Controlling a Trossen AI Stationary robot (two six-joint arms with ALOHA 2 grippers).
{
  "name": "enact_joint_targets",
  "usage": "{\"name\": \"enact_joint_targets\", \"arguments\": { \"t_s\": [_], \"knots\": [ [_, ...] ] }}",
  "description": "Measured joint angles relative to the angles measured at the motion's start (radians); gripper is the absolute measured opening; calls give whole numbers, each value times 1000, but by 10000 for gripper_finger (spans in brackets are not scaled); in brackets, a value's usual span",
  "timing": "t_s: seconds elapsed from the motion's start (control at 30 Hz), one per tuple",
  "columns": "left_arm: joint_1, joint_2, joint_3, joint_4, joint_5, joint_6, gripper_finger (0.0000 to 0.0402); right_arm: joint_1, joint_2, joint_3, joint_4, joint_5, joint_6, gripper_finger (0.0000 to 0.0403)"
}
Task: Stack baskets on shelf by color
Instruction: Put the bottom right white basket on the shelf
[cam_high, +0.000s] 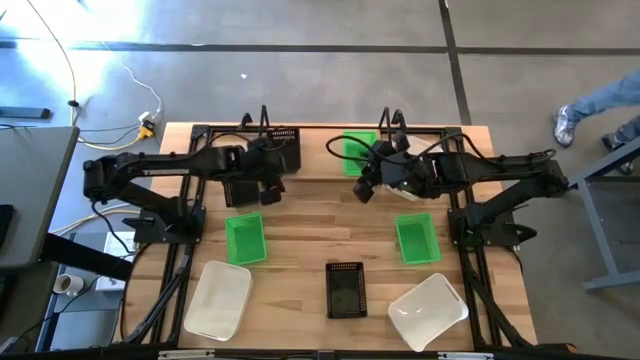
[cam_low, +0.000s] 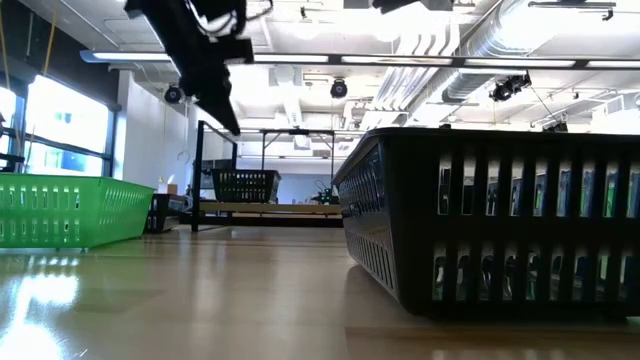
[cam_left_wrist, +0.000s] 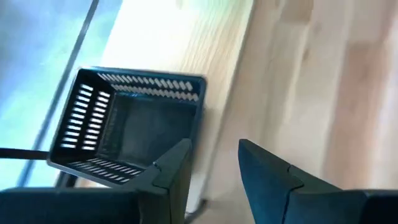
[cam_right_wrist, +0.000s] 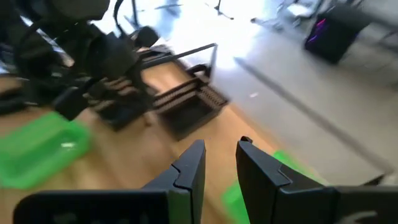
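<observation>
The shelf (cam_high: 320, 135) stands along the table's far edge. A black basket (cam_high: 283, 148) and a green basket (cam_high: 355, 148) sit on it. Two green baskets (cam_high: 245, 238) (cam_high: 417, 238), a black basket (cam_high: 345, 288) and two white baskets (cam_high: 218, 298) (cam_high: 428, 310) rest on their bottoms on the table. My left gripper (cam_high: 272, 193) hovers open just near of the shelf's black basket (cam_left_wrist: 124, 130) and holds nothing (cam_left_wrist: 214, 168). My right gripper (cam_high: 363, 188) hovers open near the shelf's green basket, also empty (cam_right_wrist: 219, 165).
Another dark basket (cam_high: 240, 190) lies partly hidden under the left arm. In the low view the near black basket (cam_low: 500, 220) fills the right side and a green one (cam_low: 65, 210) sits left. Bare wood lies mid-table between the green baskets. A person's legs (cam_high: 600, 110) show beyond the table's right.
</observation>
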Motion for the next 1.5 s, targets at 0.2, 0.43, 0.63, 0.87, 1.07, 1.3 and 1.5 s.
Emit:
{"name": "enact_joint_targets", "arguments": {
  "t_s": [0.2, 0.43, 0.63, 0.87, 1.07, 1.3, 1.5],
  "knots": [
    [-60, -102, 0, -9, 107, -120, 122, 21, 0, 0, -58, -180, 230, 79],
    [-145, -204, 1, -40, 168, -141, 122, 106, 3, 0, -166, -345, 535, 131],
    [-205, -236, 0, -76, 167, -142, 122, 208, 11, -1, -185, -527, 789, 186],
    [-237, -235, 0, -111, 166, -141, 122, 358, 56, -11, -254, -565, 1057, 188],
    [-249, -235, 0, -110, 165, -141, 122, 472, 139, -11, -276, -615, 1201, 178],
    [-249, -235, 0, -110, 162, -140, 122, 562, 240, -11, -275, -702, 1361, 177],
    [-249, -235, 0, -110, 161, -107, 122, 625, 308, -11, -245, -744, 1489, 177]
  ]
}}
